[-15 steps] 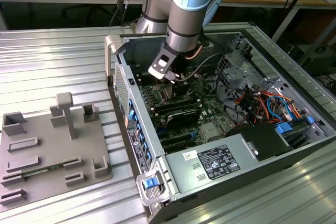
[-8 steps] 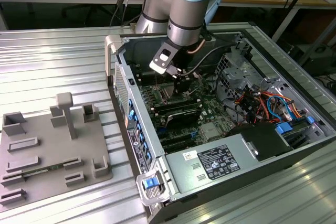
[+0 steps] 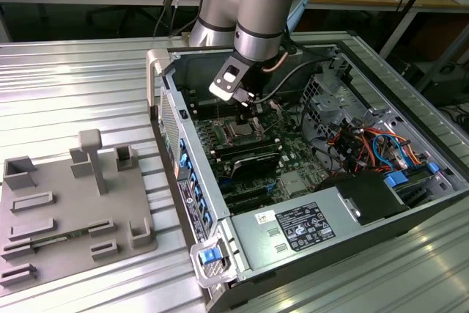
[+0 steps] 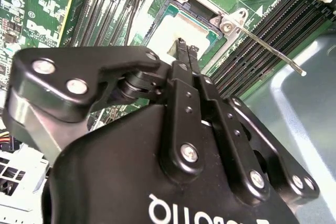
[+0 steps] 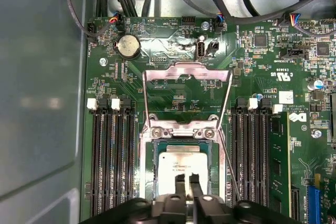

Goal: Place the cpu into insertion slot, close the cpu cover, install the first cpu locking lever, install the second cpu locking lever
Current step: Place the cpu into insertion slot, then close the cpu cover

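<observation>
Gripper (image 5: pixel 187 180), pinched shut and empty, hovered over cpu (image 5: pixel 173 163) seated in slot (image 5: pixel 150 153); cover (image 5: pixel 186 72) not yet closed.

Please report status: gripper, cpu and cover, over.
Gripper low over the socket, jaws shut. Cpu lies in insertion slot. Cpu cover open, folded back. One locking lever unlatched beside the slot.

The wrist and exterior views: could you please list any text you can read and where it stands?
Power supply label: print too small to read.
Motherboard: "DELL" in white; other white markings too small to read.
Tool: white lettering cut off at the picture's edge; no whole word reads.
</observation>
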You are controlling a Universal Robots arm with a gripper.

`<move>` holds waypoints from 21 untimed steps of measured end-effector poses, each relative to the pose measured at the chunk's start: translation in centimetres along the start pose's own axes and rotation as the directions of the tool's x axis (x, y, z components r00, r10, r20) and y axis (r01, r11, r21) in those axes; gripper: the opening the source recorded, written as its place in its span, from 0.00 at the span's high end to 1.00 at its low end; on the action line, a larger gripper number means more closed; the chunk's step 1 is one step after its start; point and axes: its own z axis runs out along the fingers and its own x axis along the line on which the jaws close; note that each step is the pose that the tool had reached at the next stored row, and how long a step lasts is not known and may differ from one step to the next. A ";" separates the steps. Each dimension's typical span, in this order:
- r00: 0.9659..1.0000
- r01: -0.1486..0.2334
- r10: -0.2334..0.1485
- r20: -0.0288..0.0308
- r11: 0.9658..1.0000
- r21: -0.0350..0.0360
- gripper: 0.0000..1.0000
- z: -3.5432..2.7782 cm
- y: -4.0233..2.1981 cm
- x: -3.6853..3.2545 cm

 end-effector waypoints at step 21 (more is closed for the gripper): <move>1.000 0.000 0.000 0.000 1.000 0.002 0.89 0.00 0.61 -0.02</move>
